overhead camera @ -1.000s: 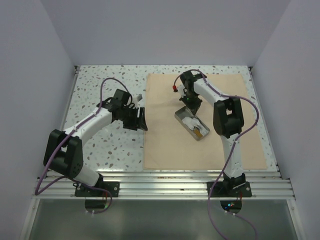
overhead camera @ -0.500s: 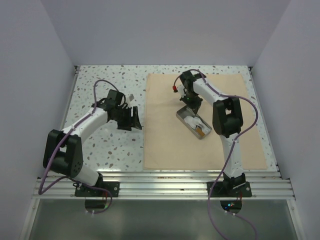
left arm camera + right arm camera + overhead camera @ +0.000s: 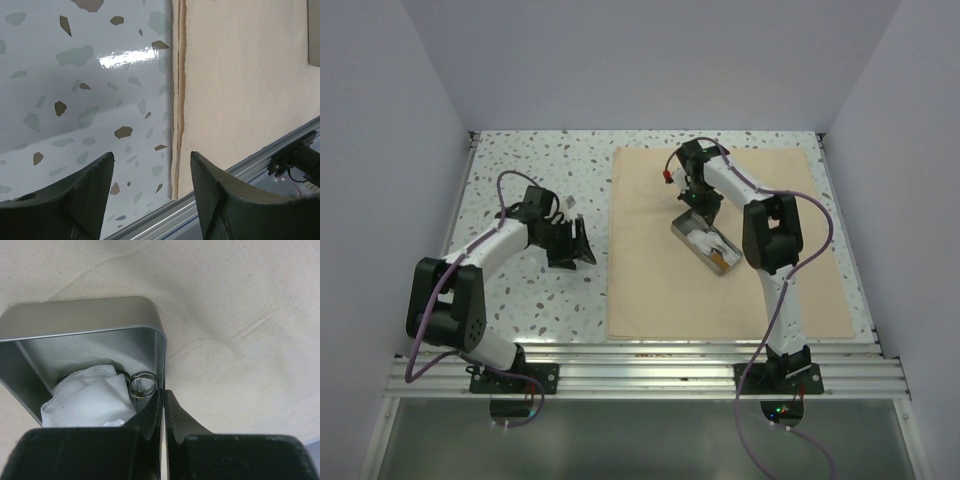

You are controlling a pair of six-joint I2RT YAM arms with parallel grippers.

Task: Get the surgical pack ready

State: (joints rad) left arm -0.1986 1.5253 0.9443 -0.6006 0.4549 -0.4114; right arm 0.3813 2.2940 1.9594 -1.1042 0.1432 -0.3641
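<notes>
The tan cloth sheet (image 3: 650,290) lies flat on the right half of the table. The grey metal tray (image 3: 676,232) sits on it at an angle, with white gauze (image 3: 701,240) inside. My right gripper (image 3: 698,205) is shut on the tray's long right wall, near its far end. In the right wrist view, my right gripper (image 3: 164,392) has one finger inside the tray (image 3: 85,315) and one outside. Beside it are the gauze (image 3: 85,395) and a steel scissors ring (image 3: 142,385). My left gripper (image 3: 578,245) is open and empty over the speckled table, left of the cloth's edge (image 3: 177,100). Forceps and packet are not clearly visible.
The speckled tabletop (image 3: 520,290) lies left of the cloth. White walls enclose the table on three sides. An aluminium rail (image 3: 640,370) runs along the near edge; it also shows in the left wrist view (image 3: 250,165). A tray corner (image 3: 315,35) is at that view's right edge.
My left arm has drawn back to the left, away from the cloth's edge, with its gripper open. The right arm and tray have barely moved.
</notes>
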